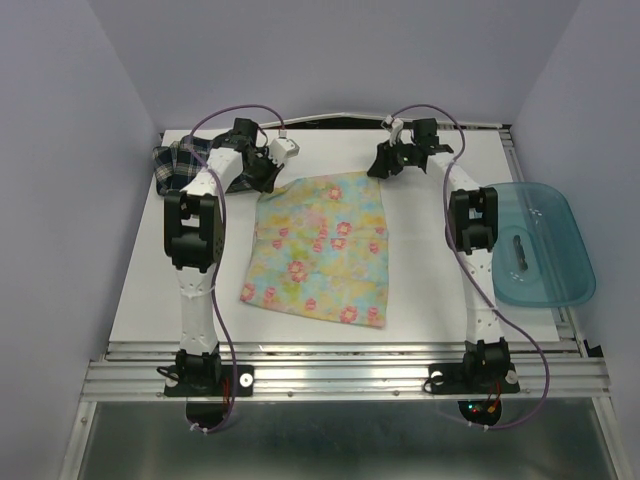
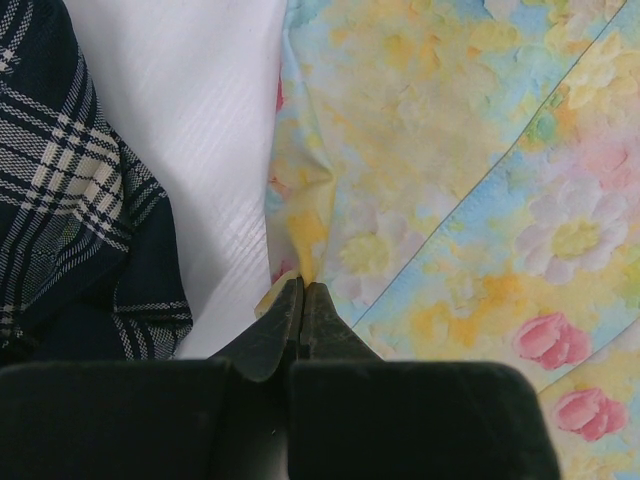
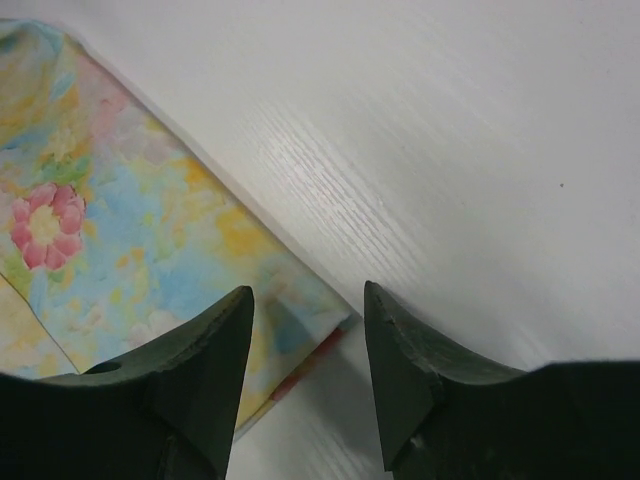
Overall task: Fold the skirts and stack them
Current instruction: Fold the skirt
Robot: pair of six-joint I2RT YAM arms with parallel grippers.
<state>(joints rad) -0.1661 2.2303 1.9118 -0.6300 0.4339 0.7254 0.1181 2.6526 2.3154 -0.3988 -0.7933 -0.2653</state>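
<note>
Pinch on your left gripper (image 2: 303, 290) was tight, its tips closed on a puckered edge of the floral skirt (image 2: 450, 150), which lay spread flat across the middle of the table (image 1: 430, 290). Your right gripper (image 3: 308, 300) hung with jaws apart, straddling that skirt's far right corner without clamping it, while the plaid skirt (image 1: 180, 165) sat bunched at the table's far left, just beside your left gripper.

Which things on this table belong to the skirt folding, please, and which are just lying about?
Job: floral skirt, flat mid-table; plaid skirt, bunched far left; left pincer, shut on the floral skirt's edge; right pincer, open over its other far corner.
Lying about: teal bin at the right edge, small dark item inside.
</note>
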